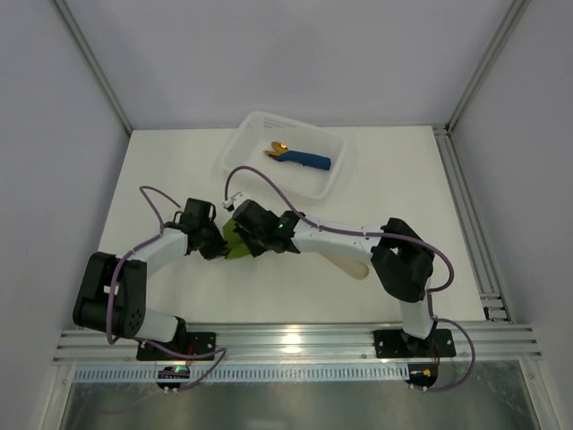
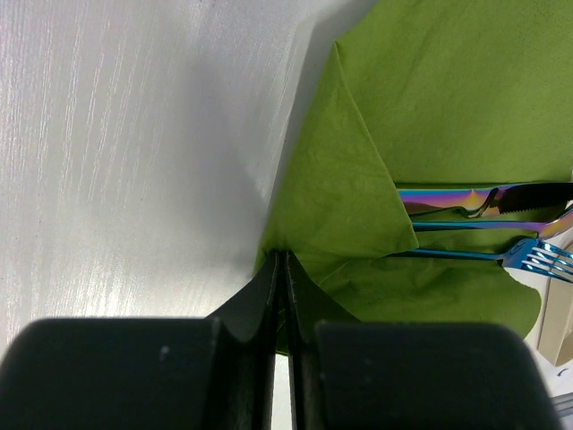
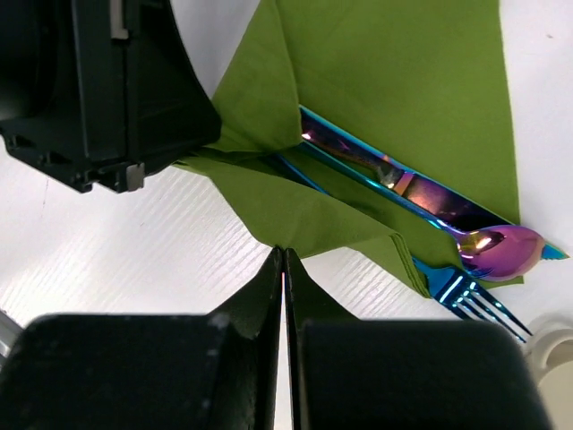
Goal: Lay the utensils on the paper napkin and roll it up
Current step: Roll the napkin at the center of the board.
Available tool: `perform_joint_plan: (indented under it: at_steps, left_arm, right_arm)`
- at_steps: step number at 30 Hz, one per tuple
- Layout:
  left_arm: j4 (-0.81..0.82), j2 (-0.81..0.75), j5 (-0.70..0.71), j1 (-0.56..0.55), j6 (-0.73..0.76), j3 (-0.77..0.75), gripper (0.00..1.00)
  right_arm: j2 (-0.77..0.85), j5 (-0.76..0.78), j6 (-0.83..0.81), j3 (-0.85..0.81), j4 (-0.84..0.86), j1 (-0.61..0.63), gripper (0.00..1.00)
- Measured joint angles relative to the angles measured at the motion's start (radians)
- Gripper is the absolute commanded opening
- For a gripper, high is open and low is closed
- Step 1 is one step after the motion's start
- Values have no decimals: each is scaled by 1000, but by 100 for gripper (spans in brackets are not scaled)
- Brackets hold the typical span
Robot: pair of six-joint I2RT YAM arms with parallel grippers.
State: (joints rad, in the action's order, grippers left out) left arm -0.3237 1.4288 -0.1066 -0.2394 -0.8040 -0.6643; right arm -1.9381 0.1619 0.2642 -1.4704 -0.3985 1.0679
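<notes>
The olive-green paper napkin lies mid-table, with a flap folded over the utensils. The iridescent knife, spoon and fork lie side by side on it, their handles under the flap. They also show in the left wrist view: knife, fork. My left gripper is shut on the napkin's folded edge. My right gripper is shut on the flap's edge of the napkin from the opposite side. In the top view both grippers, left and right, meet over the napkin.
A clear plastic tray stands at the back and holds a blue rolled napkin with gold cutlery. A beige oblong piece lies under the right arm, just right of the napkin. The left gripper's body fills the right wrist view's upper left.
</notes>
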Motion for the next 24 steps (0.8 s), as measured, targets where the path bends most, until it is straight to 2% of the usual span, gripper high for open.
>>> perform_joint_plan:
  at_steps: [14, 24]
  left_arm:
    - [-16, 1, 2, 0, 2, -9, 4]
    - [-77, 3, 32, 0, 31, -90, 5]
  right_arm:
    - [-62, -18, -29, -80, -4, -60, 4]
    - [-96, -26, -35, -137, -24, -87, 4]
